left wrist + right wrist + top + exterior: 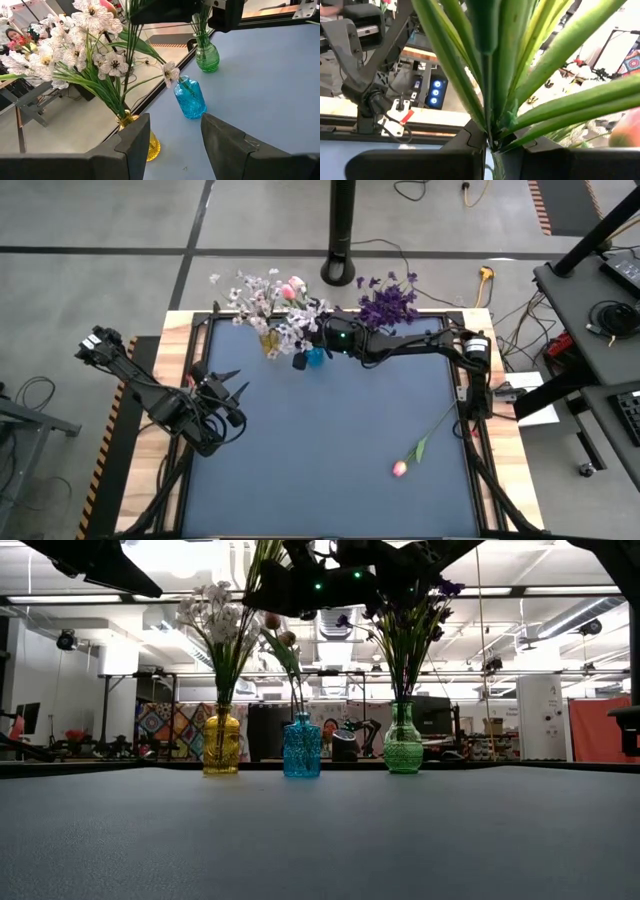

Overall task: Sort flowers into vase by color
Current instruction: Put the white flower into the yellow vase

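Three small glass vases stand in a row along the bench's far edge: a yellow glass vase (221, 752) holding white-lavender sprigs (75, 35), a blue glass vase (301, 750) and a green glass vase (403, 751) with dark purple blooms (388, 302). The right pincer (489, 142) hangs over the gap between the yellow and blue vases, pressed together on green flower stems. The left pincer (172, 135) waits spread and empty near the bench's left edge. A pink tulip (425, 442) lies flat near the right front corner.
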`<state>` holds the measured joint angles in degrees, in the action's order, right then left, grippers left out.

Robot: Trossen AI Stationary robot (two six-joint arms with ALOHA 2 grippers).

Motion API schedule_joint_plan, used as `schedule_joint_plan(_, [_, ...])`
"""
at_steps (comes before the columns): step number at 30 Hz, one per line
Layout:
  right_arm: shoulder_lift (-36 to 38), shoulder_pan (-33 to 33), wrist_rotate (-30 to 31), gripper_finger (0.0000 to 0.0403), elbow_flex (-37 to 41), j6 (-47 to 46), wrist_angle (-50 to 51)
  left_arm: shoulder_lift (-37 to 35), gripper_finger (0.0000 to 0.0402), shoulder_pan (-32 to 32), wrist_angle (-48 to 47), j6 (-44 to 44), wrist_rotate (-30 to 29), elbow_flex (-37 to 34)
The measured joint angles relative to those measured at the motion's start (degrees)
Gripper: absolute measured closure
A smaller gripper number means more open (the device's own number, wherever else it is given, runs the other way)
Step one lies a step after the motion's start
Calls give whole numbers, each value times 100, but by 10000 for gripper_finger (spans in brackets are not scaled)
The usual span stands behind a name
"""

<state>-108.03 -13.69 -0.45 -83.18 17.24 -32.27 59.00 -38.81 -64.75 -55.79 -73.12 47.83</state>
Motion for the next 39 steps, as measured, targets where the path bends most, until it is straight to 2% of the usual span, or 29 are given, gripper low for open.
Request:
schedule_joint_plan(4, [0,2,-100,375,-64,-275,179,0,242,0,0,0,-1,-2])
schedule_joint_plan(16, [-75,-13,-107,375,-1052,-478,1864,0,242,0,0,0,-50,-4])
schedule_joint_plan(25, [-914,-24,-140,375,-2258,-220,2829,0,242,1,11,-31,-48,-111])
schedule_joint_plan(31, [-1151,-25,-105,375,-2980,-77,3511,0,242,2,28,-48,-43,-244])
schedule_joint_plan(39, [-1123,-86,-63,375,-3069,72,3632,0,242,2,33,-48,-39,-254])
